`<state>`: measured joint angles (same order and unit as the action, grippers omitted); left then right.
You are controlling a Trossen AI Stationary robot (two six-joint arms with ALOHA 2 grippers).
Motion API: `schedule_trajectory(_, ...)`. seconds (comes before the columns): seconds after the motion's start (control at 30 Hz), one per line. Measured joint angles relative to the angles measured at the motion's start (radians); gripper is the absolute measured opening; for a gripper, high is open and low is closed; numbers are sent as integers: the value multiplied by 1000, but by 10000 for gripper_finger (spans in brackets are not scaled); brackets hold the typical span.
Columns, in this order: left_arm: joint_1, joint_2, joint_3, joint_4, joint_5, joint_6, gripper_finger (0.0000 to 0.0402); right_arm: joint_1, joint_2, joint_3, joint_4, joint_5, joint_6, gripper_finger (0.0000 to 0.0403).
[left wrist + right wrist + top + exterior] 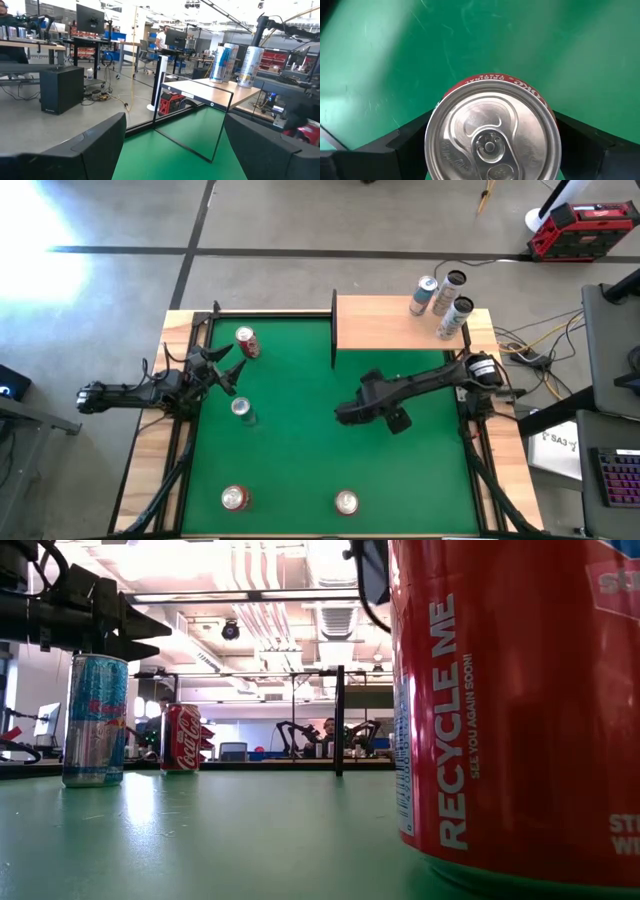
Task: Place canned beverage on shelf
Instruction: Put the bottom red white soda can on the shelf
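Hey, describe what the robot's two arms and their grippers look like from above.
Both arms are dark, nearly black, jointed segments. The left gripper ends in two pointed black fingers; thin dark cables run along its arm. The right gripper is blocky and black, and its arm has a round silver-faced joint near the base.

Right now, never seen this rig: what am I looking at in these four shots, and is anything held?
Two robot arms work at a green table. One shot is from overhead, one from table height with a big red can right at the lens, and one from each wrist. The left gripper sits open and empty at the left side. The right gripper is mid-table over a Coke can, whose lid fills its wrist shot; it is open, not gripping. Other cans stand on the felt, including a silver can. Three shelved cans stand on the wooden shelf.
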<state>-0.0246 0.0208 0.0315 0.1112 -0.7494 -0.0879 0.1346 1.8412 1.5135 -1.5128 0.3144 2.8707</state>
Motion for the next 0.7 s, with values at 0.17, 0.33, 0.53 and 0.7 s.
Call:
schedule_trajectory(0.17, 0, 0, 0, 0, 0, 0, 324, -82, 0, 0, 2, -1, -118, 324)
schedule_trajectory(0.33, 0, 0, 0, 0, 0, 0, 324, -124, 11, -1, 48, -13, -193, 324)
schedule_trajectory(0.53, 0, 0, 0, 0, 0, 0, 324, -129, 20, -1, 82, -22, -195, 325)
schedule_trajectory(0.7, 0, 0, 0, 0, 0, 0, 324, -135, 20, -1, 84, -14, -235, 325)
